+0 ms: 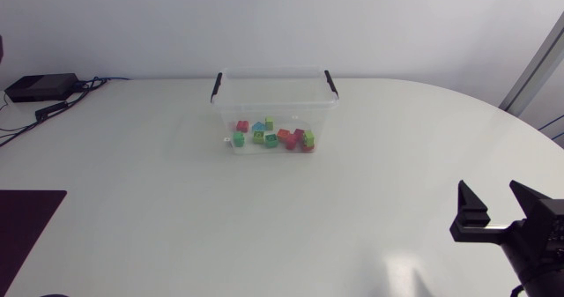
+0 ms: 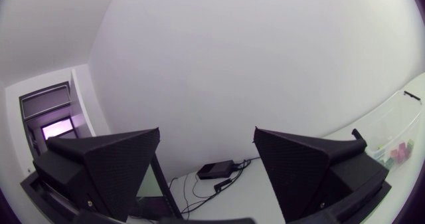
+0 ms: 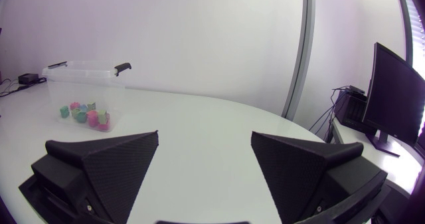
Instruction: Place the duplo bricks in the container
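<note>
A clear plastic container (image 1: 273,72) with black handle clips stands at the middle of the table's far half. Several duplo bricks (image 1: 273,137) in red, green, blue and pink lie on its floor. My right gripper (image 1: 493,196) hovers at the near right corner, far from the container, open and with nothing in it. The right wrist view looks past its spread fingers (image 3: 106,161) to the container (image 3: 85,71) and bricks (image 3: 86,114) across the table. My left gripper (image 2: 207,151) is open and empty, with the container (image 2: 398,127) off beyond one finger. The head view does not show the left gripper.
A black box (image 1: 40,87) with cables sits at the far left of the table, and shows again as a black box (image 2: 216,169) ahead of my left gripper. A dark flat panel (image 1: 26,226) lies at the near left edge. The white tabletop (image 1: 282,226) stretches between container and grippers.
</note>
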You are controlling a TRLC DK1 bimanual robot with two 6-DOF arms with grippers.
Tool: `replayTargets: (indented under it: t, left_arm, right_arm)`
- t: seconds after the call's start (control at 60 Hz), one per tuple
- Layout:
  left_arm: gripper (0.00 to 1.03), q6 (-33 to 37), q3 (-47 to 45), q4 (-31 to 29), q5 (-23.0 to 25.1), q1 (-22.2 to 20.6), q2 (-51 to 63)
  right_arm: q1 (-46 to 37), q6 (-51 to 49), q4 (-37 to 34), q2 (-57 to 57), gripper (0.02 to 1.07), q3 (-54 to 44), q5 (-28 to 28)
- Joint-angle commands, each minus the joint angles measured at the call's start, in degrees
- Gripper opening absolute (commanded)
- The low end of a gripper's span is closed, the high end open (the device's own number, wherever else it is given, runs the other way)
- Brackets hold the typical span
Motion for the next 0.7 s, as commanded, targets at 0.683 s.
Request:
replayTargets:
  t: [0.683]
  left_arm:
    - [0.99, -11.8, -20.3, -1.0, 8.5, 11.1, -27.6]
  right_arm:
    - [-0.4, -0.8, -1.3, -0.5, 1.03, -0.4, 0.3]
